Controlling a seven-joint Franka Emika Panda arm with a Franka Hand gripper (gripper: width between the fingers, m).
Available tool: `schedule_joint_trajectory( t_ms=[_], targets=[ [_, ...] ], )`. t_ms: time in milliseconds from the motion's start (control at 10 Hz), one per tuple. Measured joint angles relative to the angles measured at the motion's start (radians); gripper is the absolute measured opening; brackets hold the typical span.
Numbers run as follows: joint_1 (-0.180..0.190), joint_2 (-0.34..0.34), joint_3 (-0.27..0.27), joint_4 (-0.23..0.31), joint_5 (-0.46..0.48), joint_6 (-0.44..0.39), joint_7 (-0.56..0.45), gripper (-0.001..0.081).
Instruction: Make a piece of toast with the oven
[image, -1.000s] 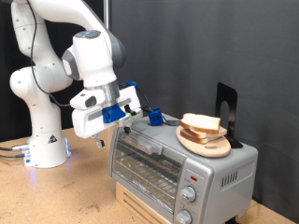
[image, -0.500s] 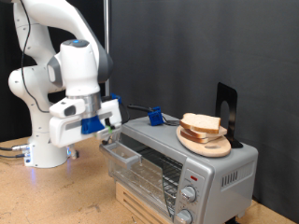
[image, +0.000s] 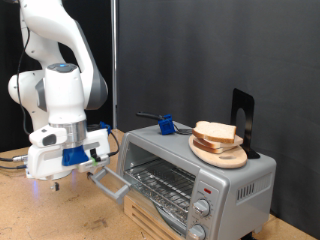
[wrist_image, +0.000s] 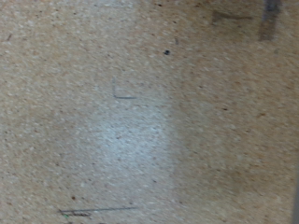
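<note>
The oven (image: 215, 180) stands on a low wooden block at the exterior view's right. Its glass door (image: 108, 181) hangs open, swung down towards the exterior view's left, and the wire rack (image: 160, 182) shows inside. The pieces of toast (image: 214, 132) lie stacked on a round wooden plate (image: 222, 154) on top of the oven. My gripper (image: 82, 156), with a blue block on its body, is low at the exterior view's left, next to the far edge of the open door. The wrist view shows only the wooden tabletop (wrist_image: 140, 121), with no fingers and no toast in it.
A small blue-and-black object (image: 164, 125) lies on the oven's top near its back. A black stand (image: 241, 118) rises behind the plate. The knobs (image: 203, 208) are at the oven's front right. The arm's white base (image: 50, 160) stands at the left.
My gripper has swung down and to the exterior view's left, away from the oven's top front edge. The oven door has come down from nearly shut to partly open.
</note>
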Motion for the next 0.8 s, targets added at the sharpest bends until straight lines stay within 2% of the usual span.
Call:
schedule_joint_trajectory(
  t_ms=[400,600,800],
  targets=[
    [-0.021,0.060,-0.022,-0.002,-0.022,0.052,-0.023,0.0808],
    [-0.045,0.111,-0.032,-0.001,-0.118,0.089,0.034,0.0808],
    [-0.052,0.204,-0.061,-0.002,-0.232,0.210,0.129,0.0808]
  ],
)
